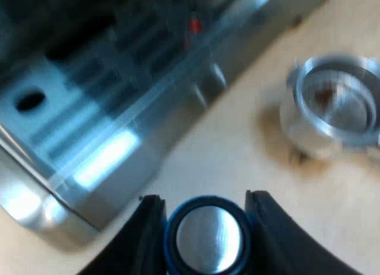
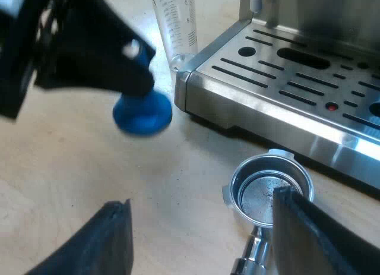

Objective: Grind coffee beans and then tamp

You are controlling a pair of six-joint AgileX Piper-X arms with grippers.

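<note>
- Your left gripper (image 1: 203,199) is pinching the round blue steel-faced tamper (image 1: 208,239).
- Your right gripper (image 2: 202,201), spread, is hovering by the round metal holder (image 2: 270,186), which is carrying thin brownish residue.

Shiny metal holder (image 2: 261,195), brushed steel machine (image 2: 279,111), matt wood table (image 2: 71,168)

The picture's bottom edge cuts off most of the holder handle (image 2: 252,256).
</note>
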